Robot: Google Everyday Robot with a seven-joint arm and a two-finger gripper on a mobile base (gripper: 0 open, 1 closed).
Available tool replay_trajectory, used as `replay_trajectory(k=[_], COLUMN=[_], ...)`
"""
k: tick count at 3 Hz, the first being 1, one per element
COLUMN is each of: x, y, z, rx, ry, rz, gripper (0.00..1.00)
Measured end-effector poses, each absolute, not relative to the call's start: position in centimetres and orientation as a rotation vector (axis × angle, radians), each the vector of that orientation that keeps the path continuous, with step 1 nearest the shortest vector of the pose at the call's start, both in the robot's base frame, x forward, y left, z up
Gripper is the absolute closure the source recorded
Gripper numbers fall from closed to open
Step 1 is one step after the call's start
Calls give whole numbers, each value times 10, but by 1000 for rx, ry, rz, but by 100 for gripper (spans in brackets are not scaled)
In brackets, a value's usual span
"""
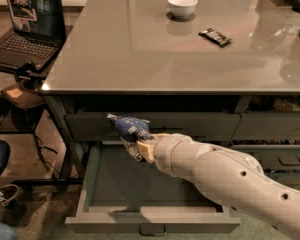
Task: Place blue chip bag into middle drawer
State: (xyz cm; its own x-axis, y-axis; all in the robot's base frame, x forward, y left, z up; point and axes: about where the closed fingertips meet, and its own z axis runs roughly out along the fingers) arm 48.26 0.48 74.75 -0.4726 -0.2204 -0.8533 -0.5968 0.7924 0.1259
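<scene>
While the middle drawer (115,184) stands pulled open at the bottom centre, I see my gripper (139,145) clamped on the blue chip bag (130,128), holding it over the tray's rear left, just under the table (140,59) edge; a white bowl (182,5) and black wrapper (215,36) lie on top, upper right.

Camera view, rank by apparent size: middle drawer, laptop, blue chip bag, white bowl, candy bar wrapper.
1. middle drawer
2. laptop
3. blue chip bag, held by the gripper over the open drawer
4. white bowl: close to the bag, which is nearer the camera, so unsure
5. candy bar wrapper
</scene>
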Motion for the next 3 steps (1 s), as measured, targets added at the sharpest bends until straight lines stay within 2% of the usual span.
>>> replay_trajectory(k=[2,3], x=[482,472], y=[-10,-44], z=[719,659], rx=[-560,-400], ry=[2108,2209], rz=[496,466], gripper=[100,100])
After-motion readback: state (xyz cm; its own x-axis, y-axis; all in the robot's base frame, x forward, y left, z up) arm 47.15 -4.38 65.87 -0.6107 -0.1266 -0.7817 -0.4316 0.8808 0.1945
